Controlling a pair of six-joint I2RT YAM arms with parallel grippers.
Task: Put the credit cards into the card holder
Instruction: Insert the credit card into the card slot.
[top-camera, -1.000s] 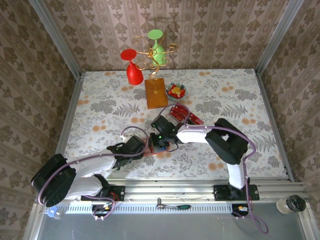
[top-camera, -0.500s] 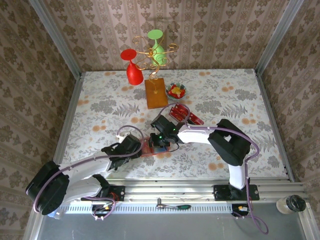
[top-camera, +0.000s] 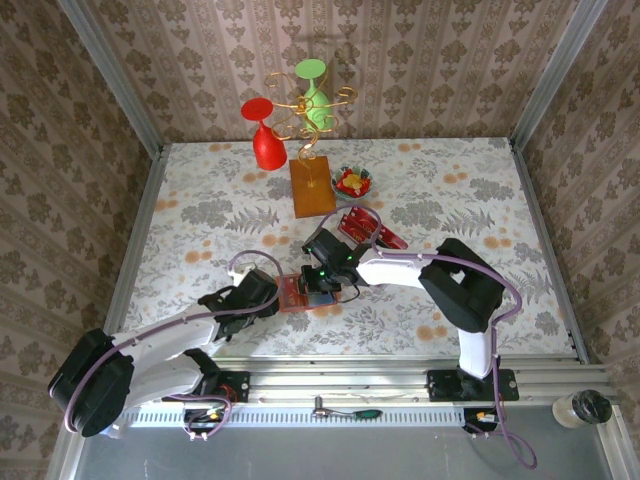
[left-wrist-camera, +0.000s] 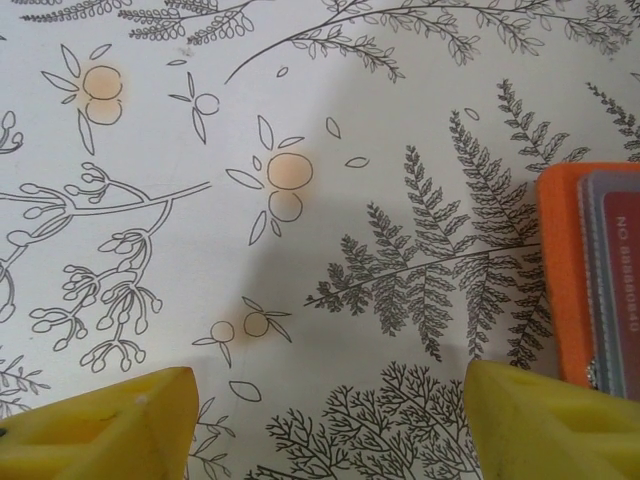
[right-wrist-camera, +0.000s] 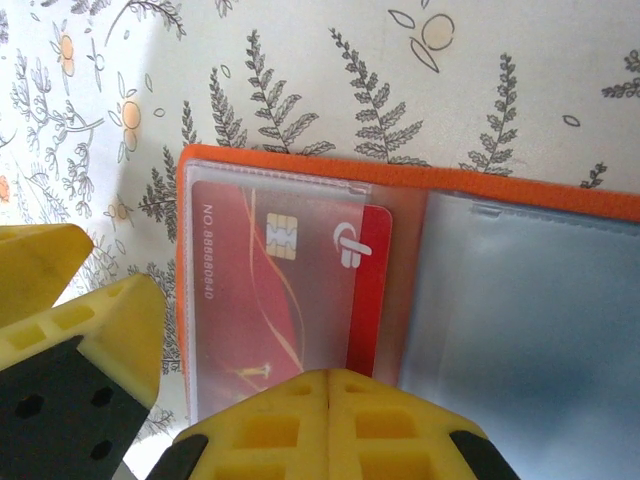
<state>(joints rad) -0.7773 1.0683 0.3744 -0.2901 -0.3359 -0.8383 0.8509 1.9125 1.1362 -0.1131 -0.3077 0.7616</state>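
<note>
The orange card holder (right-wrist-camera: 420, 180) lies open on the floral cloth, its clear sleeves facing up. A red credit card (right-wrist-camera: 280, 290) sits mostly inside the left sleeve, with its right edge sticking out. My right gripper (right-wrist-camera: 328, 385) is shut at that card's near edge, most likely pinching the card holder. My left gripper (left-wrist-camera: 330, 425) is open above bare cloth, and the card holder (left-wrist-camera: 560, 270) lies just to its right. From above, the card holder (top-camera: 292, 292) lies under the right gripper (top-camera: 320, 278). More red credit cards (top-camera: 368, 226) lie behind on the table.
A brown wooden block (top-camera: 312, 188) carries a gold wire stand with a green glass (top-camera: 313, 85). A red glass (top-camera: 265, 140) hangs upside down from the stand's left side. A bowl of candies (top-camera: 352, 182) sits to its right. Metal rails frame the table.
My left arm has drawn back to the left, away from the card holder, which now shows more fully. The right gripper has stayed shut in nearly the same place.
</note>
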